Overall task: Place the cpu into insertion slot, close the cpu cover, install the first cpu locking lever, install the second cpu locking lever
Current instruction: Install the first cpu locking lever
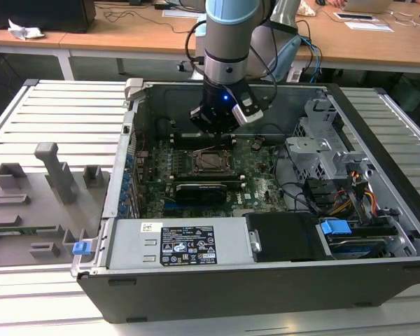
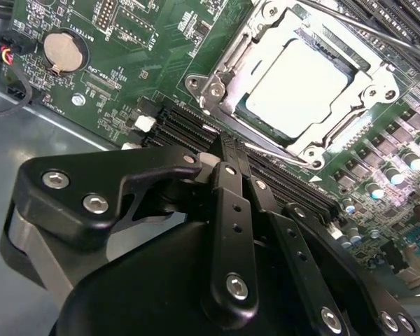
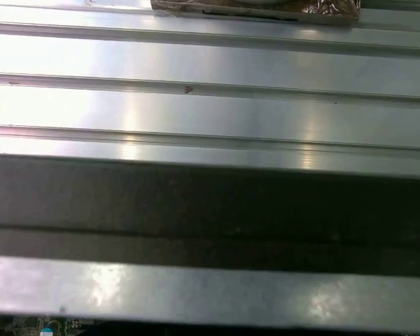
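Observation:
The cpu (image 2: 301, 80) lies flat in the insertion slot (image 2: 227, 105) on the green motherboard, its silvery top showing. The silver cpu cover (image 2: 367, 94) lies down around it, framing the chip. One thin locking lever (image 2: 269, 150) runs along the socket edge nearest the gripper, and another lever (image 2: 364, 31) runs along the far edge. My gripper (image 2: 224, 148) is shut with nothing between its fingers, its tip right at the near lever. In the exterior view the gripper (image 1: 215, 129) hangs inside the open case just behind the socket (image 1: 211, 161).
Black memory slots (image 2: 185, 126) lie between the gripper and the socket. A black graphics card (image 1: 199, 190) sits in front of the socket, a drive cage (image 1: 322, 150) on the exterior view's right, and the power supply (image 1: 185, 245) at the front. The case walls (image 1: 129, 161) hem in the arm.

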You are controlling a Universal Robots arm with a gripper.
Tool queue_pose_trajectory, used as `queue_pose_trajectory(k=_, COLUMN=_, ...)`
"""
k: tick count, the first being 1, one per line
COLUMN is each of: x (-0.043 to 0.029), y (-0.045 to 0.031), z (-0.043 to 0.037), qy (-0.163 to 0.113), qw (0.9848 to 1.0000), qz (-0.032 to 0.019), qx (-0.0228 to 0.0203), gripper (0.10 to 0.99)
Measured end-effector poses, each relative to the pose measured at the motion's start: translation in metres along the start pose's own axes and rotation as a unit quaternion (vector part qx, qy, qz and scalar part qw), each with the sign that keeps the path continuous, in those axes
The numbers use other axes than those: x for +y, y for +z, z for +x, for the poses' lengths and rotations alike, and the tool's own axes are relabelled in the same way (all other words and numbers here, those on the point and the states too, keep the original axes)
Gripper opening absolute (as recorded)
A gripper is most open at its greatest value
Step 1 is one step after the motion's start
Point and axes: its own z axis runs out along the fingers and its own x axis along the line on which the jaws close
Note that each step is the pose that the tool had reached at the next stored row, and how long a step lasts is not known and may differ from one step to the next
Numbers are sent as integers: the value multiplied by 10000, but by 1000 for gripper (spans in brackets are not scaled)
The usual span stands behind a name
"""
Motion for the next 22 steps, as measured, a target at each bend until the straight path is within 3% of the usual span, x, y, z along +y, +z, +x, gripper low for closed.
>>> queue_pose_trajectory(k=13, x=-38, y=25, z=-11, qy=57, qw=10000, qz=-37, qx=-6, gripper=106)
queue_pose_trajectory(k=22, x=-44, y=100, z=-20, qy=57, qw=10000, qz=-38, qx=-6, gripper=106)
